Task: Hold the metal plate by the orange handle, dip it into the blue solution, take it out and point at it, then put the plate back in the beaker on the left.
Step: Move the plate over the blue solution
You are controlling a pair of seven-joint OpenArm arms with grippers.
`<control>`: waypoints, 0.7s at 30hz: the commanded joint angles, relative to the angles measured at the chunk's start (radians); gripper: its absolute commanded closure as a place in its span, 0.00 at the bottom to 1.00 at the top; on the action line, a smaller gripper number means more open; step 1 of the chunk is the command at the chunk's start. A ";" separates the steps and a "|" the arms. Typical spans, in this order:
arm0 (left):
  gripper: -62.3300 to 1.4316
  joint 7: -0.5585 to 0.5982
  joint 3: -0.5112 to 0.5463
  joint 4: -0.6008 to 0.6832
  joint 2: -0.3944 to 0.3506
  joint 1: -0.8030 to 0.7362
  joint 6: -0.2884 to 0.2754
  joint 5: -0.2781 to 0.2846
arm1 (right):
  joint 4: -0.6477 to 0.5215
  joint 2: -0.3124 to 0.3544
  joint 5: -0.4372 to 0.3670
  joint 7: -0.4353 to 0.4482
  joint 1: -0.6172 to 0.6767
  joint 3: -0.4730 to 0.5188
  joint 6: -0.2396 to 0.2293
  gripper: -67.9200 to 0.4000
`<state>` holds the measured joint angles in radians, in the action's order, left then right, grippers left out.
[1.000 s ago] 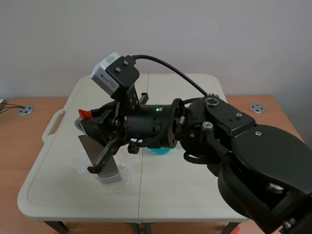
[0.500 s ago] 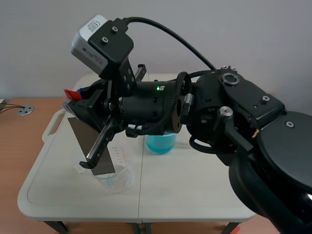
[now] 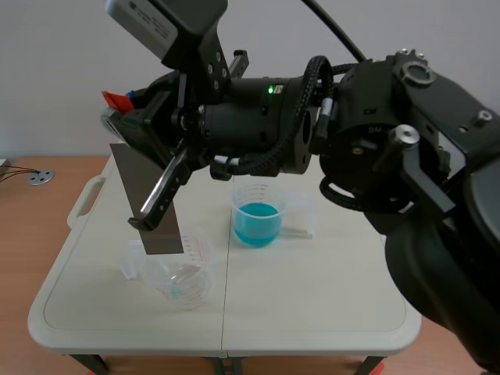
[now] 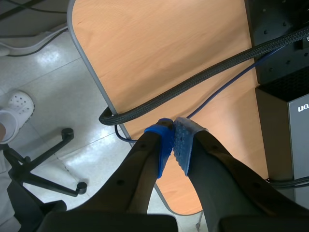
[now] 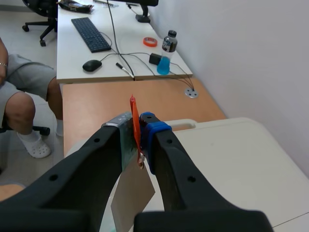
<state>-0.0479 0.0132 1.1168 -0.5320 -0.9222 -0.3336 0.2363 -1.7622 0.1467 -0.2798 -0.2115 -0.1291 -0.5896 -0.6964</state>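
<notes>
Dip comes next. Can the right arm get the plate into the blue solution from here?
Probably yes: the right gripper holds the metal plate over the empty beaker, the blue solution beaker stands open nearby, with nothing between them.

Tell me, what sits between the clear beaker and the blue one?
Nothing: the scene view shows bare table between the clear beaker and the beaker of blue solution. The metal plate hangs above the clear beaker.

I see a plain pale wall [image 3: 62, 62], white folding table [image 3: 312, 297] on wood desk [image 3: 23, 234], side desk [image 5: 72, 58] with keyboard [image 5: 91, 34], tiled floor [image 4: 48, 63].
</notes>
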 commanded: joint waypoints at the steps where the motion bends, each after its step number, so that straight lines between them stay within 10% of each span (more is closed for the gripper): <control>1: 0.93 0.006 -0.002 0.010 0.002 -0.011 -0.003 0.007 | -0.030 -0.003 -0.014 0.012 -0.015 0.014 0.000 0.97; 21: 0.93 0.006 0.094 0.176 -0.001 -0.005 -0.002 0.006 | -0.116 0.044 -0.027 -0.037 -0.036 0.189 -0.005 0.97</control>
<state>-0.0509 0.0917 1.2655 -0.5323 -0.9222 -0.3336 0.2363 -1.8523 0.1791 -0.2924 -0.2642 -0.1356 -0.4091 -0.7040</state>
